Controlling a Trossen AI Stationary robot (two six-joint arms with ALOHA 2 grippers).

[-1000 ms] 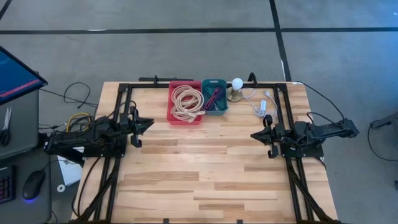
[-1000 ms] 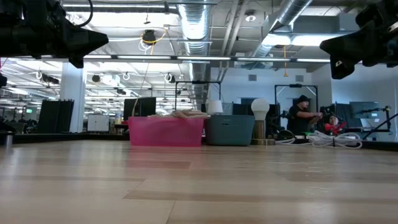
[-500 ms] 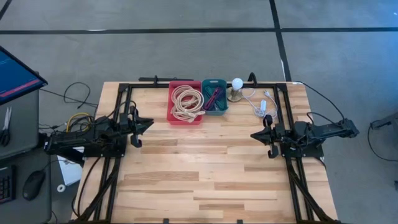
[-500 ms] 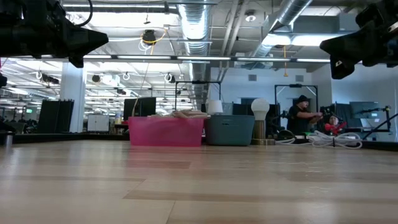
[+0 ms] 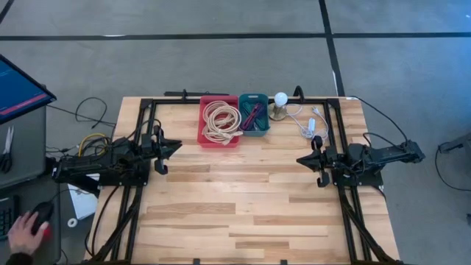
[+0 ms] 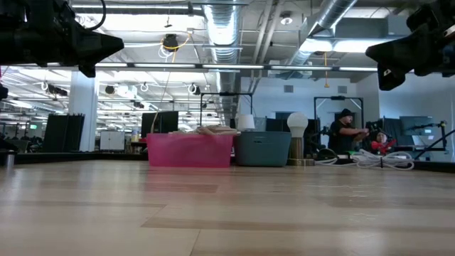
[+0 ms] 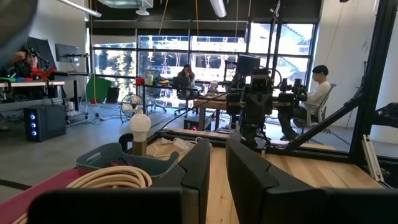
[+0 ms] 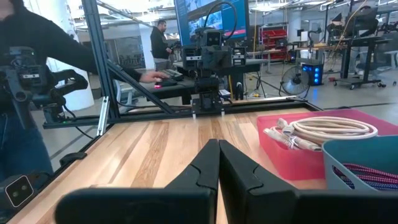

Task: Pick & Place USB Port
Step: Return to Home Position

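A small white block with a white cord, which I take for the USB port point(image 5: 313, 124), lies flat on the wooden table near its far right corner, right of a bulb lamp point(image 5: 280, 103); its cords point(image 6: 380, 160) show in the low view. My left gripper point(image 5: 176, 146) point(image 7: 219, 146) hovers level over the table's left side, fingers a narrow gap apart, nothing between them. Over the right side my right gripper point(image 5: 300, 159) point(image 8: 218, 144) hovers level, shut on nothing. Both point toward the table's middle.
A red bin point(image 5: 220, 121) with coiled beige cable and a teal bin point(image 5: 254, 114) with dark cables stand at the far edge's middle. Black frame rails point(image 5: 340, 140) run along both sides. A person's hand point(image 5: 22, 230) is on a mouse left of the table.
Both arms have kept still. A person's hand has come onto the mouse on the desk left of the table.
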